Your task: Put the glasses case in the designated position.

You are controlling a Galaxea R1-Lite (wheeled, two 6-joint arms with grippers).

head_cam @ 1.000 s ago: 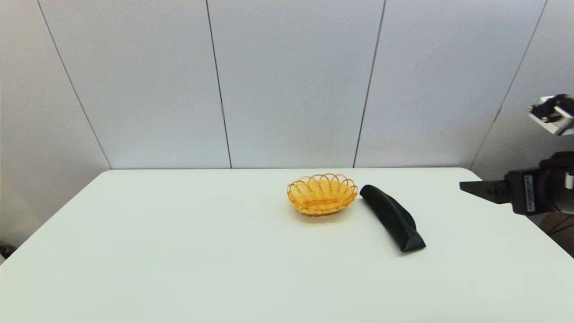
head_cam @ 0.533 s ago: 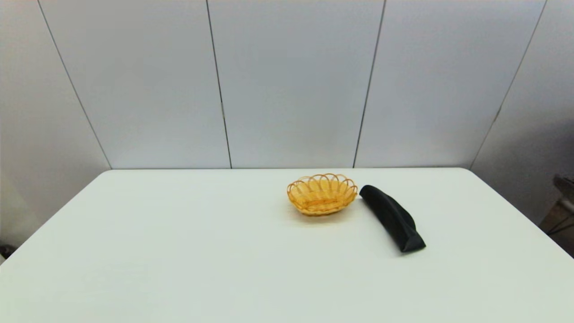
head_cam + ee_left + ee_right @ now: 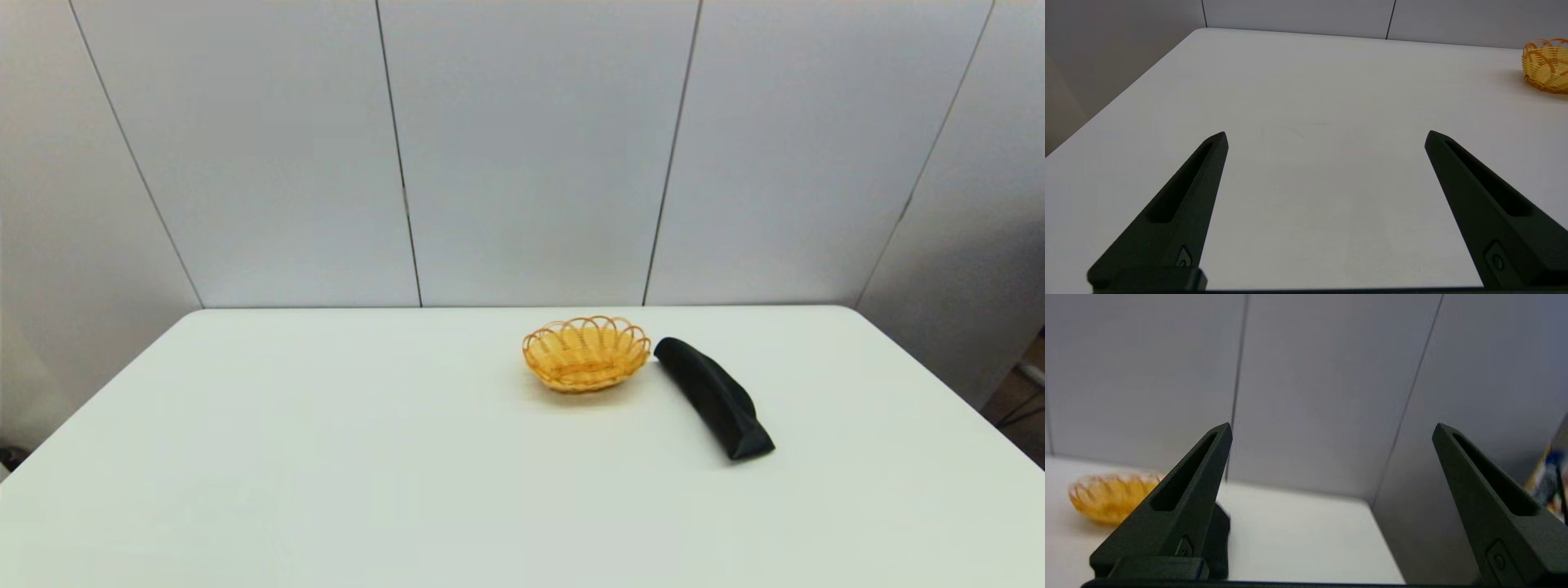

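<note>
My right gripper (image 3: pixel 1331 428) hangs spread wide and empty off the table's right side, the left gripper (image 3: pixel 1327 134) likewise parked, since the glasses case (image 3: pixel 714 396) lies right of center touching the wicker basket (image 3: pixel 586 353).

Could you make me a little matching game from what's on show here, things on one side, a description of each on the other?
Things:
1. basket
2. glasses case
3. left gripper
4. table

Descriptions:
A. black, lying flat right of the basket
B. white, bears everything
C. orange wicker, nothing in it
D. fingers spread wide over bare tabletop

Pairs: 1-C, 2-A, 3-D, 4-B
</note>
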